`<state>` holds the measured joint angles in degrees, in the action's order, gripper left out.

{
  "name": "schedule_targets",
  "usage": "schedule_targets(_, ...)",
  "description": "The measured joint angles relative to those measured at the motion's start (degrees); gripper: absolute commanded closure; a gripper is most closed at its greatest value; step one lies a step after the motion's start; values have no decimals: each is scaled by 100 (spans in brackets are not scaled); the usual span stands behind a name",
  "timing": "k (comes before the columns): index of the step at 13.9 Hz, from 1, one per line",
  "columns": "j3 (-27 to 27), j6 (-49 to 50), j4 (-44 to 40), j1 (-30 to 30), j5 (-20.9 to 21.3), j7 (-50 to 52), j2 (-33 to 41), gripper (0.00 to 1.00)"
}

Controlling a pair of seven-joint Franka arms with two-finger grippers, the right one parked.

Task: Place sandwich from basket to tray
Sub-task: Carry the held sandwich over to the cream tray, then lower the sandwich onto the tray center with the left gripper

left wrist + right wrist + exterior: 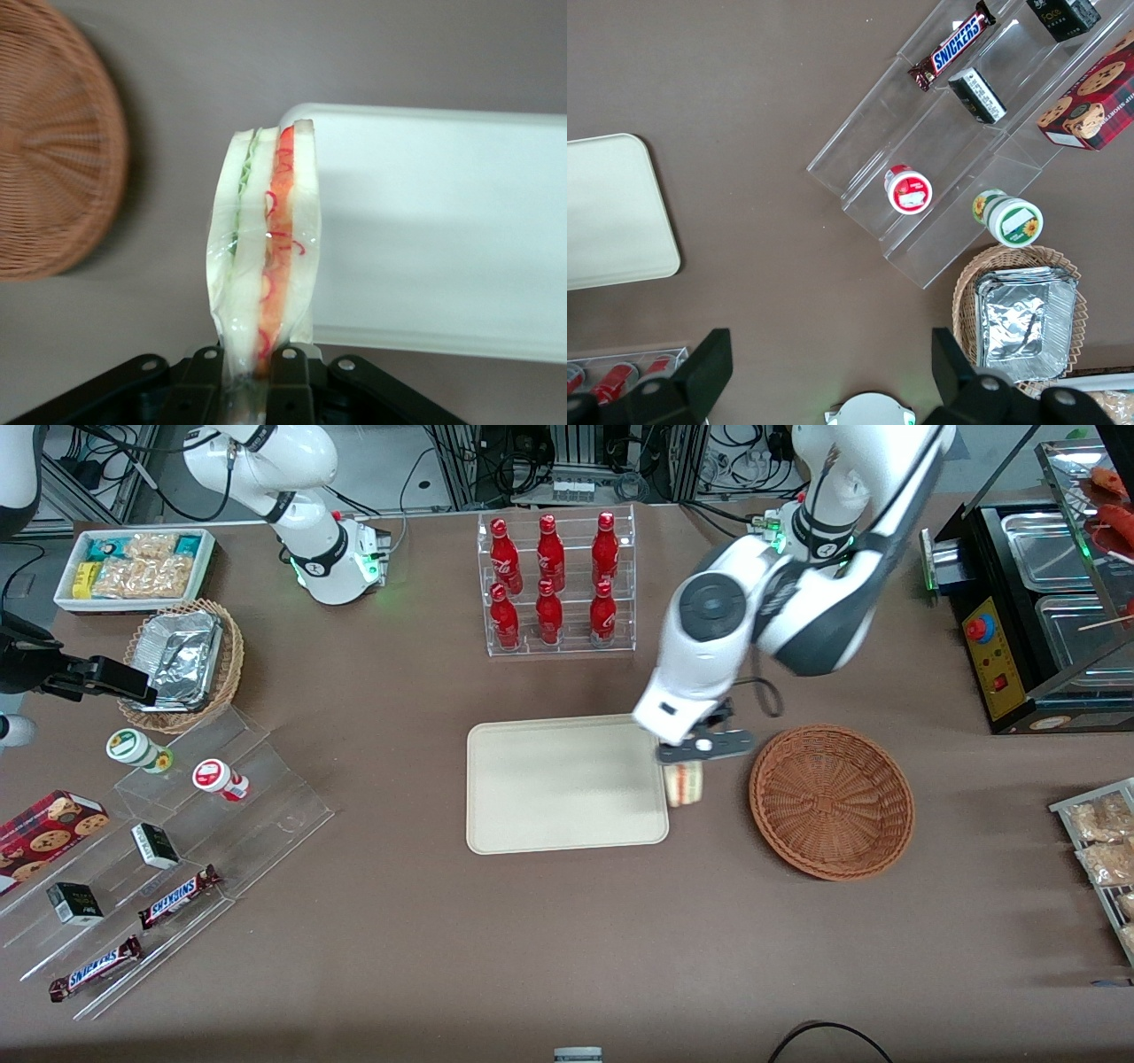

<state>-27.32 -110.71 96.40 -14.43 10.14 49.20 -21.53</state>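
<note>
My gripper [687, 763] hangs in the air between the basket and the tray, shut on the sandwich [684, 784]. The wrist view shows the sandwich [266, 239] as a clear-wrapped wedge of white bread with red, orange and green filling, pinched at its end between the two black fingers [292, 376]. It hangs over the tray's edge on the side toward the basket. The cream-beige tray [549, 779] lies flat in the middle of the table, bare [443, 230]. The reddish-brown wicker basket [831, 801] stands beside it toward the working arm's end, with nothing in it [53, 150].
A clear rack of red bottles [554, 584] stands farther from the front camera than the tray. A tan wicker basket with foil trays [182, 662], a white snack bin [133, 567] and clear steps with snacks [168, 850] lie toward the parked arm's end. A black warmer [1036, 611] stands at the working arm's end.
</note>
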Motion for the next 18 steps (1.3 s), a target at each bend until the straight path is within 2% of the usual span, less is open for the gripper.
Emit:
schedule_targets(5, 4, -491, -594, -640, 390, 193, -1099, 100)
schedule_targets(8, 11, -889, -768, -968, 709, 657, -1603, 100)
schedule_targets(11, 15, -942, -849, -1096, 855, 1063, -1855, 100)
schedule_targets(18, 42, -1096, -878, -1339, 1057, 1273, -2044, 100)
